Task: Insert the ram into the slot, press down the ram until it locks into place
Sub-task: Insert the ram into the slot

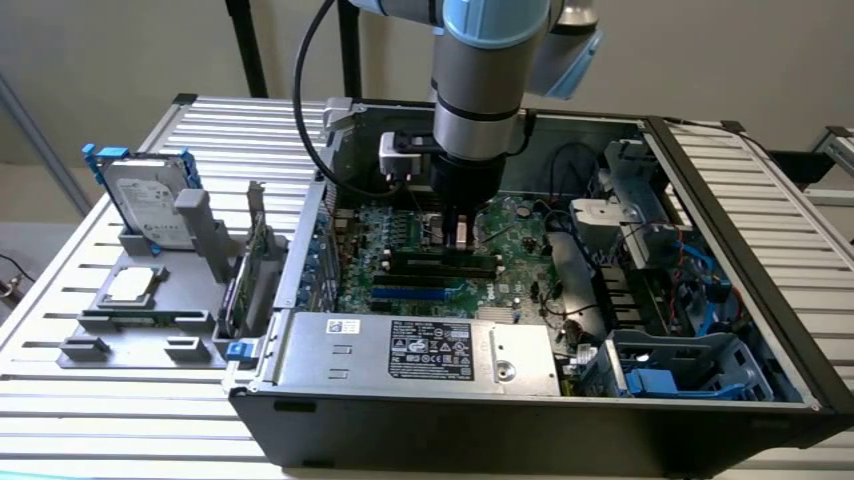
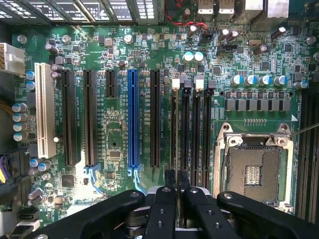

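Observation:
The ram (image 1: pixel 430 260) is a thin green stick standing on edge along one of the black memory slots (image 1: pixel 467 270) in the open computer case. In the wrist view it shows edge-on as a narrow strip (image 2: pixel 173 129) in the outermost slot (image 2: pixel 175 84), the one with a white end clip, beside three alike. My gripper (image 1: pixel 461 238) hangs straight down over the stick's middle. Its black fingers (image 2: pixel 169 181) stand close together with only a thin gap, right over the ram's top edge (image 2: pixel 177 181). The contact itself is hidden by the fingers.
A blue slot (image 2: pixel 132 119) and black expansion slots (image 2: pixel 68 119) run parallel beside the memory slots. The processor socket (image 2: pixel 254 174) lies on the other side. A grey power supply (image 1: pixel 414 350) fills the case front, with cables and drive bays (image 1: pixel 654 270) at the exterior view's right. A hard drive (image 1: pixel 147 205) stands outside the case.

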Robot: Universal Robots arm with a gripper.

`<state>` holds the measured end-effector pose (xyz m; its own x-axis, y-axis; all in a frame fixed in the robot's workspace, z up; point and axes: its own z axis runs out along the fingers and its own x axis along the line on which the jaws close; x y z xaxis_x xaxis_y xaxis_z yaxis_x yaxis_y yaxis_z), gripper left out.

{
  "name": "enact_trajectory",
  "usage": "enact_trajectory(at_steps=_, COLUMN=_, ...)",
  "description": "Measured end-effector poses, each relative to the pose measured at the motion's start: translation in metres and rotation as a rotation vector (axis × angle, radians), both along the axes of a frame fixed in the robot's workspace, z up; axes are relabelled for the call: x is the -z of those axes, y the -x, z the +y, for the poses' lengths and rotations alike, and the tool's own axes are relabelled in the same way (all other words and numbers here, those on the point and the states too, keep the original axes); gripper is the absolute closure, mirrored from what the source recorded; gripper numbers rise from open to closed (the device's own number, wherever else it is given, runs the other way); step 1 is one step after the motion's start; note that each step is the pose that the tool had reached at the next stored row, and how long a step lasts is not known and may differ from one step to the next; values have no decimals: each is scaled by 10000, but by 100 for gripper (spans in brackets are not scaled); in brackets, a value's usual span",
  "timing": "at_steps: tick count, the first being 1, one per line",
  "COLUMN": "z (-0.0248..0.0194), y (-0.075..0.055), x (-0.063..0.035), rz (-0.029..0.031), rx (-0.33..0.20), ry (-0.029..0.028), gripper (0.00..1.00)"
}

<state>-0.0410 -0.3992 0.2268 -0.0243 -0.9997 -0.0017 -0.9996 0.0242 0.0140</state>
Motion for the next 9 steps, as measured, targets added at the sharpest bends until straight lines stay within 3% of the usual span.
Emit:
enact_trajectory(at_steps=6, z=-6, y=0, x=0, rz=1, rx=0, ry=0, gripper=85)
enact_trajectory(at_steps=7, z=-6, y=0, x=-1, rz=0, rx=0, ry=-7, gripper=79)
enact_trajectory(at_steps=9, z=-6, y=1, x=-16, rz=0, rx=1, ry=-24, gripper=79)
